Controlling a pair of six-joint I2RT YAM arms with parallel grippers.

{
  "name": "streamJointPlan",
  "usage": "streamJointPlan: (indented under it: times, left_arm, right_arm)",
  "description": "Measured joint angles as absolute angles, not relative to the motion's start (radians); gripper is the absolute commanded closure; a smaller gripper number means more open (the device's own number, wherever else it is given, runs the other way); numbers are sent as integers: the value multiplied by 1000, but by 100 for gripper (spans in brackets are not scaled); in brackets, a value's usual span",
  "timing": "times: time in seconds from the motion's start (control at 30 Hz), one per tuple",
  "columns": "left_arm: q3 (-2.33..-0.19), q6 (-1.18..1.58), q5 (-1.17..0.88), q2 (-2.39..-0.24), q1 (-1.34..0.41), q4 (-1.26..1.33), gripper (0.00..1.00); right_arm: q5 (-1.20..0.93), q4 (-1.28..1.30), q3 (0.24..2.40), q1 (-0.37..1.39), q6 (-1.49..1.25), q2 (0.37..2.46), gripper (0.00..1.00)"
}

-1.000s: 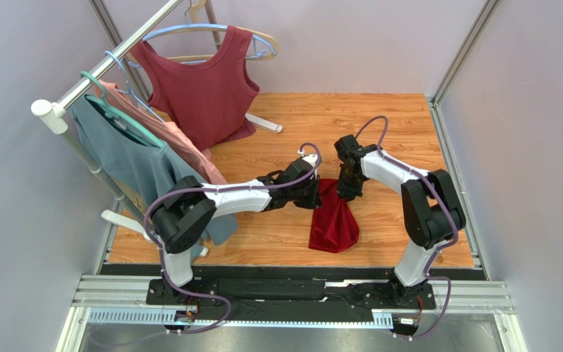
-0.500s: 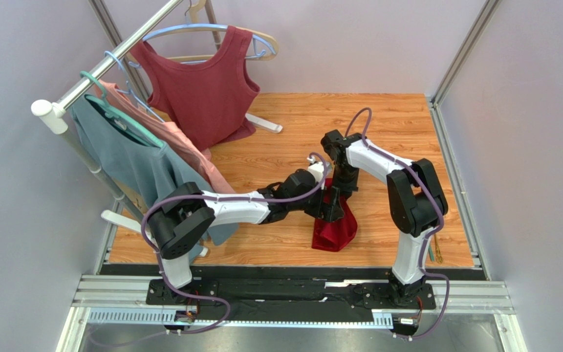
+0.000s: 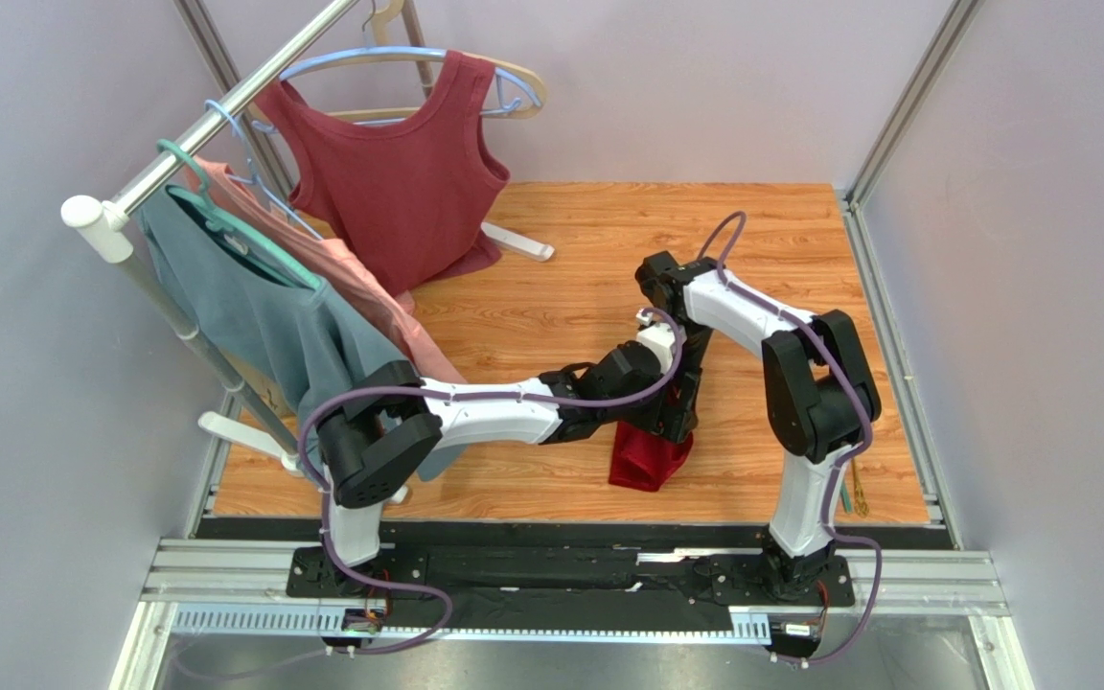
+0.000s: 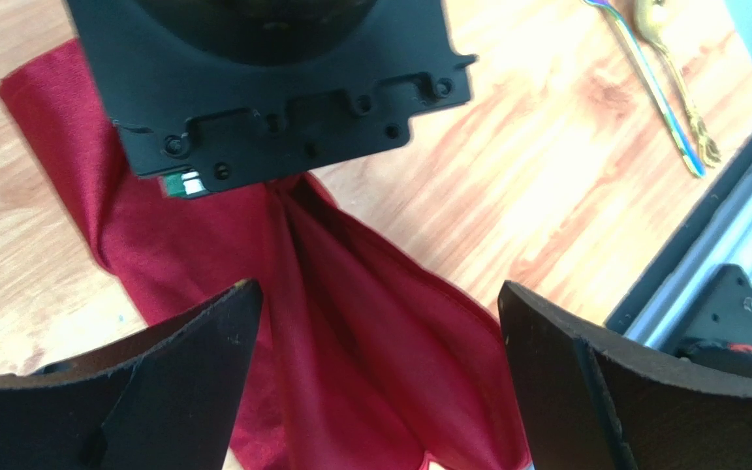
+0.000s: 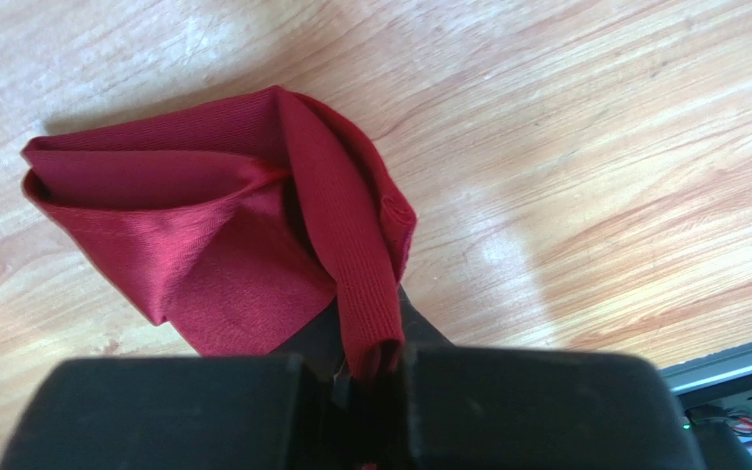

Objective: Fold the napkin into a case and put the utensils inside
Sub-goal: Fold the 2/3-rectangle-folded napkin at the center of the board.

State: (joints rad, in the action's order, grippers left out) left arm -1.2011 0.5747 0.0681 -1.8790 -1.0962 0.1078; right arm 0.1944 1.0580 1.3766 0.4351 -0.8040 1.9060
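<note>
**While the right gripper (image 5: 370, 364) pinches the napkin (image 5: 223, 225), the left gripper (image 4: 375, 318) stands spread**

Where the wooden surface (image 3: 558, 288) approaches its near edge, right of the middle, the crimson napkin lies bunched and creased. One narrow fold of it rises from the heap and runs in between the right gripper's pressed-together fingers (image 5: 507, 411), which clamp the cloth. The left gripper hangs just above the napkin with its two dark fingers (image 4: 184, 392) wide apart, one on each side of the draped cloth, and grips nothing. The left wrist view shows the right gripper's black body directly ahead, with cloth fanning out beneath it. Well apart from the napkin, a gold utensil and a rainbow-coloured one lie side by side by the surface's near right corner.
</note>
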Motion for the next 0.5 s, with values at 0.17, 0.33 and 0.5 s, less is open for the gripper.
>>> streamJointPlan:
  times: [0.17,0.33,0.5]
  left_arm:
    - [-1217,574,117,-1894,-1106,97,1]
    - [-1252,577,155,-1922,-1113,86,8]
    - [-1256,580,168,-1930,-1118,91,36]
  right_arm:
    - [195,1057,1376,431,-827,1906,100]
    - [193,1056,1375,416,-852,1906,100]
    - [197,1054,1375,413,-867,1906,100]
